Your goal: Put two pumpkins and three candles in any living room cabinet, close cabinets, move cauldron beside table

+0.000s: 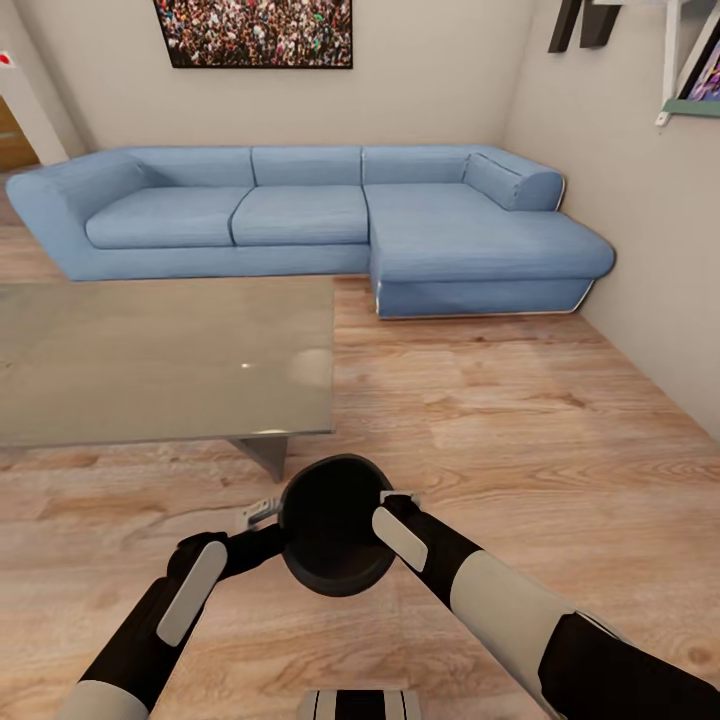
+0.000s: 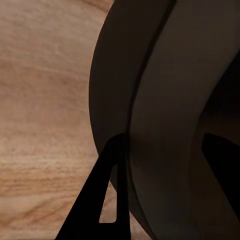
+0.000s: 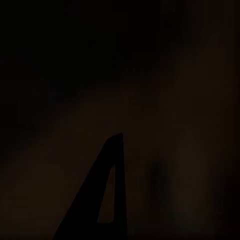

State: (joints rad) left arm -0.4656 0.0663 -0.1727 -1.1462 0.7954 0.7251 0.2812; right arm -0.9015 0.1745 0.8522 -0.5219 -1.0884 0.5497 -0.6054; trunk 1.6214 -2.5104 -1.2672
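Black cauldron [image 1: 335, 528] | both arms reaching inward | left end effector [image 1: 262, 513], right end effector [image 1: 398, 500] clamping rim

Table [image 1: 150, 360] corner blocked ahead-left of the cauldron [image 1: 330, 530]; wood floor [image 1: 480, 420] lay open ahead-right up to the sofa [image 1: 300, 215].

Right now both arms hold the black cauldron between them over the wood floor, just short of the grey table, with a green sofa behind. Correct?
Nearly. The sofa is blue, not green, as the head view shows. The rest holds: cauldron between both arms, near the grey table.
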